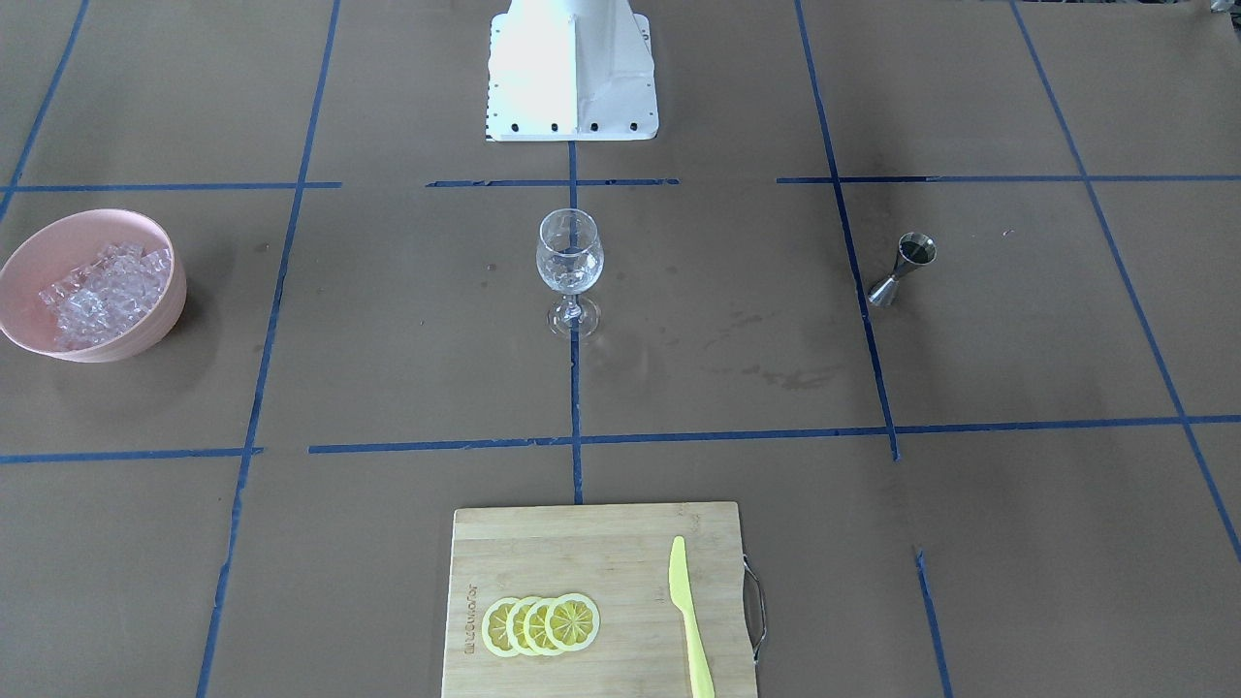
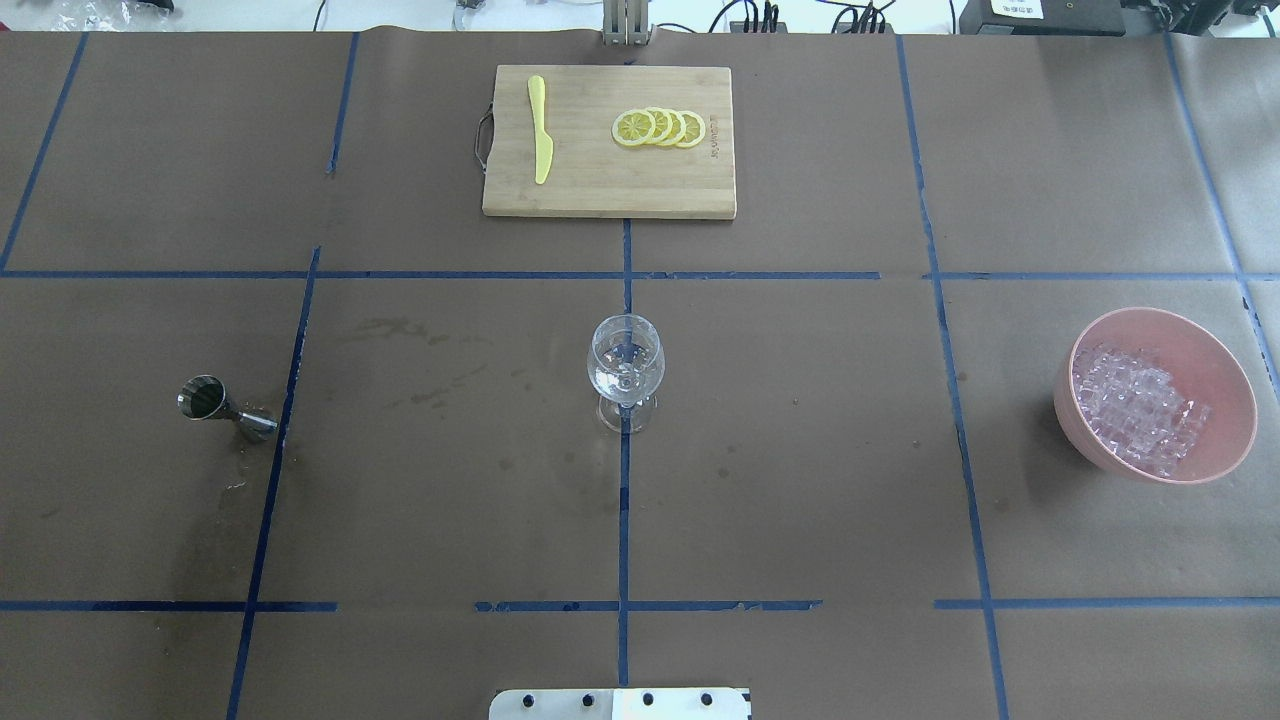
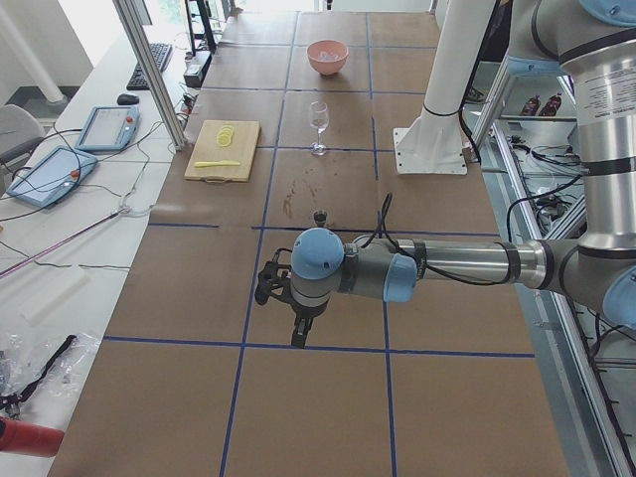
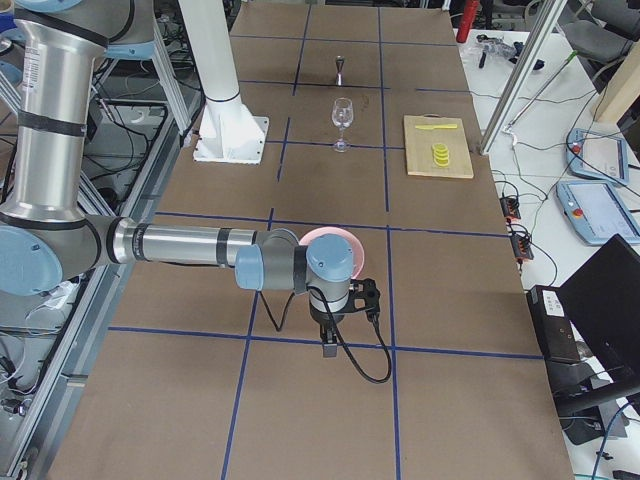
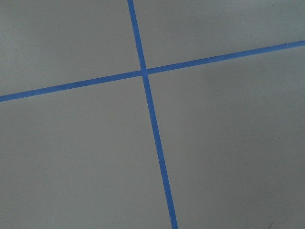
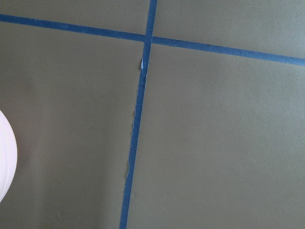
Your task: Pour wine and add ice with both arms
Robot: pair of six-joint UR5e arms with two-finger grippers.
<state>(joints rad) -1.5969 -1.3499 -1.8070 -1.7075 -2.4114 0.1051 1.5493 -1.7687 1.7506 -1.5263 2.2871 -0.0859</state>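
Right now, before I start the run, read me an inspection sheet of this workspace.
Surface: brown paper table, blue tape grid, dark stains.
Job's things: wine glass upright at centre; steel jigger upright on the robot's left; ice heaped in pink bowl on its right.
Clutter: cutting board with four lemon slices and a yellow knife.
Claws: left claw and right claw hang over bare table; open or shut cannot be told.
Cables: black cable loops below right claw.
Surroundings: teach pendants and laptop on side benches.
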